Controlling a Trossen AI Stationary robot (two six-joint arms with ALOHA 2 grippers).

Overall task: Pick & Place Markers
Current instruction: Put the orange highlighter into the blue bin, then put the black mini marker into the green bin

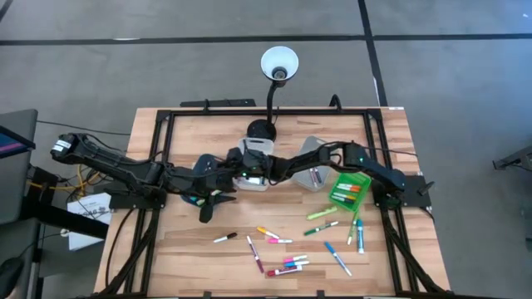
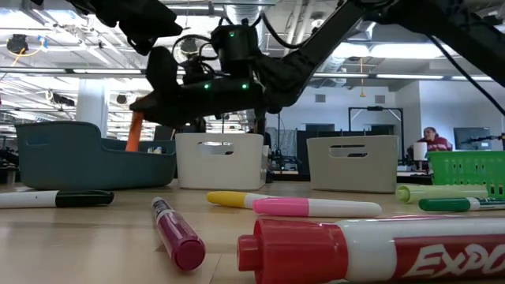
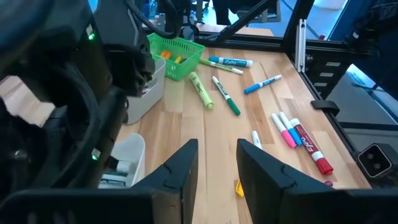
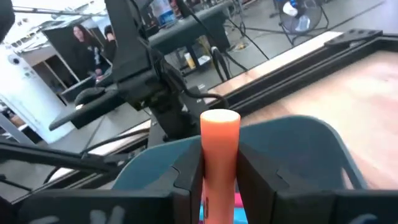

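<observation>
Four bins sit on the slatted wooden worktop [image 1: 183,257]: a teal bin [image 2: 71,154], a white bin [image 2: 219,160], a grey bin [image 2: 351,162] and a green mesh basket [image 1: 350,190] holding a few markers. About fifteen loose markers [image 1: 283,249], thin plastic sticks, lie in the lower middle and right of the high view. The right gripper [image 4: 214,180], at frame centre, pinches an orange marker [image 4: 219,155] upright above the teal bin. The left gripper [image 3: 214,165], just left of centre, has its fingers slightly apart with nothing between them.
</observation>
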